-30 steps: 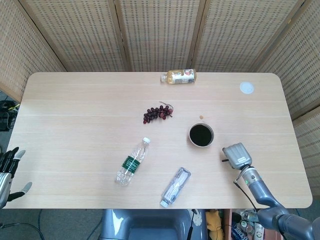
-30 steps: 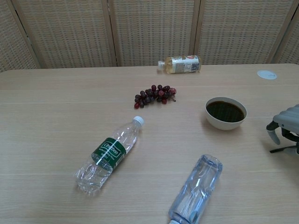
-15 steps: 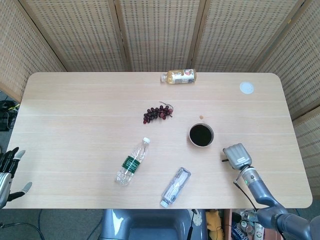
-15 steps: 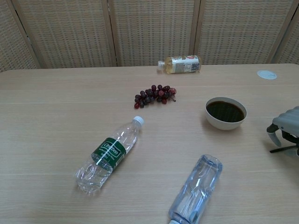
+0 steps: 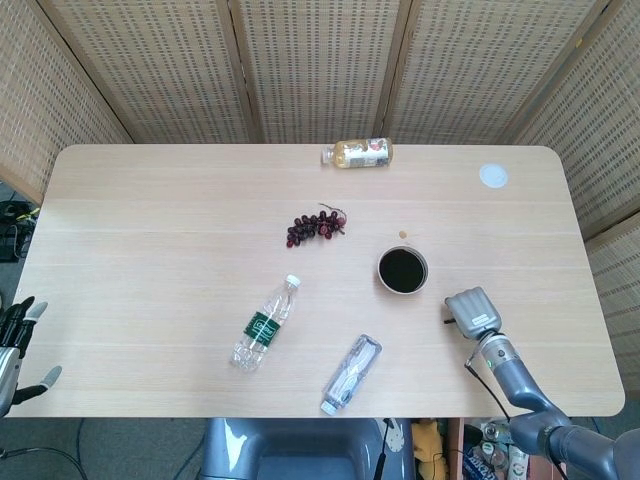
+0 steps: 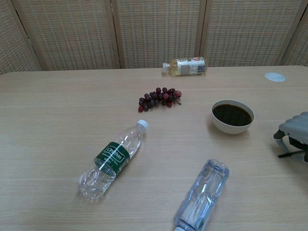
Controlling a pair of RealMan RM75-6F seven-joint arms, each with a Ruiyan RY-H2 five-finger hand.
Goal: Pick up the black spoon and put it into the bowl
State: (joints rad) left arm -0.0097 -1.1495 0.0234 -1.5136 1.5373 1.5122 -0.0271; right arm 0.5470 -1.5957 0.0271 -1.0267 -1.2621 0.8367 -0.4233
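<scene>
Nearest me a clear bottle lies on the counter. My left robot hand hangs off the near left corner, fingers apart, holding nothing. At the right, my right robot hand arches knuckles-up over a thin dark bar, likely the black spoon; I cannot tell whether it grips it. The spoon looks light, stiff and slim, best pinched mid-handle. Just beyond sits the bowl, then grapes.
</scene>
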